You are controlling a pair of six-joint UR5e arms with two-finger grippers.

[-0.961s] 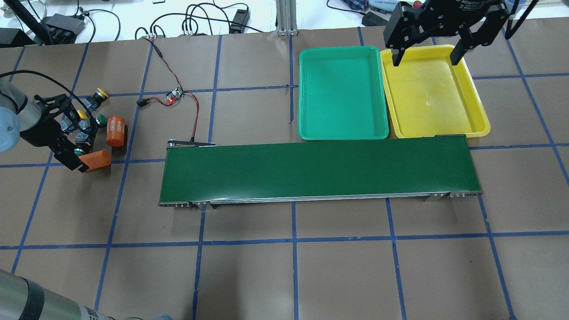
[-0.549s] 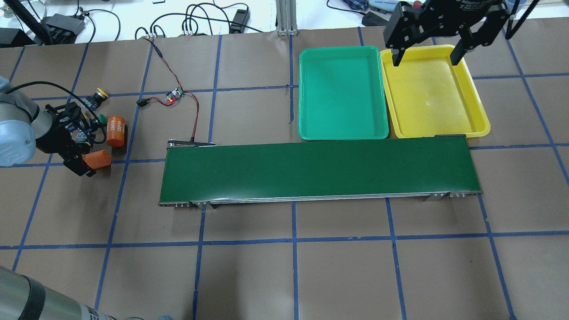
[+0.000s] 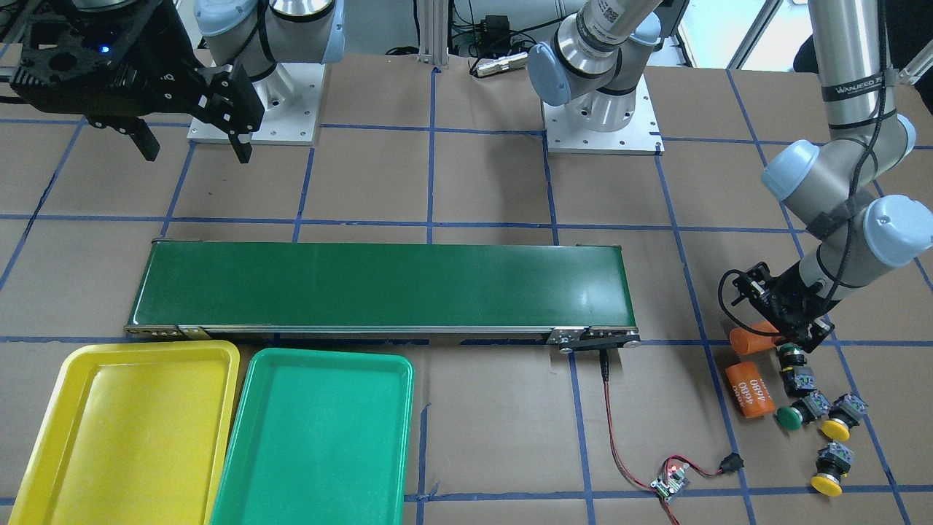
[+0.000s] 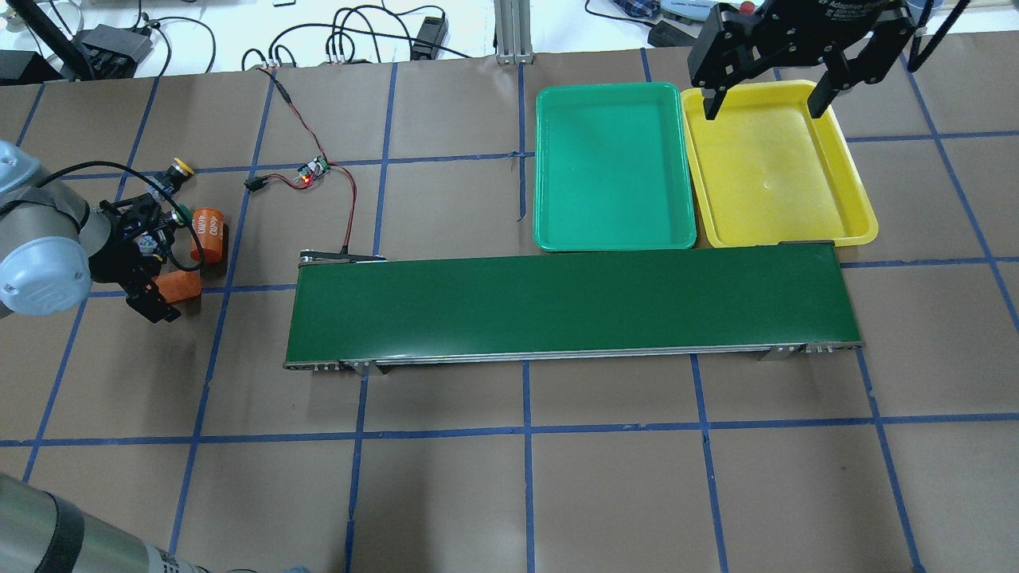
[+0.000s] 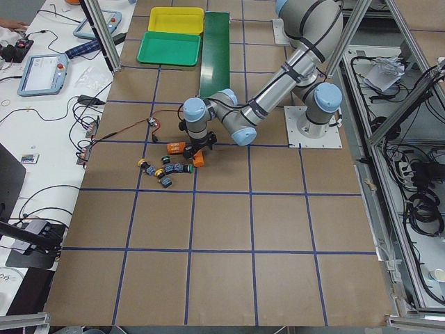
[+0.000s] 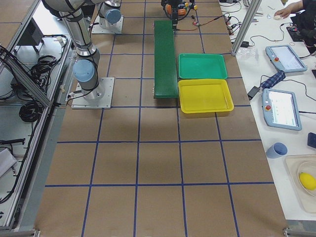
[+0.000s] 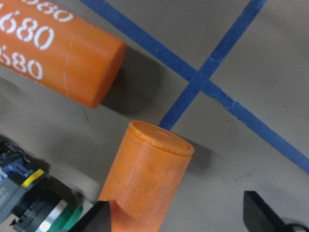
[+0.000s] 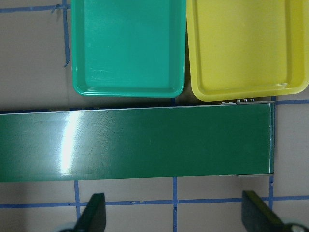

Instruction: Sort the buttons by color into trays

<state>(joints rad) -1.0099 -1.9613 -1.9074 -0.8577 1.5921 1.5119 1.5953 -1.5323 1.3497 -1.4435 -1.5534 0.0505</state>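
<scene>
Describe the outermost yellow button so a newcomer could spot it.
Find the long dark-green conveyor belt; off its wired end lies a cluster of buttons and orange cylinders. This yellow button, one of two, sits at the cluster's far edge from the robot, apart from the rest, by a blue tape line.

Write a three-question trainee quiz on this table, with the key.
1. True or false: the green tray and the yellow tray each hold a button.
2. Multiple choice: the conveyor belt carries A) a button, B) an orange cylinder, C) nothing.
3. Count: how many yellow-capped buttons lie on the table near the left tool?

Key: 1 false; 2 C; 3 two.
</scene>
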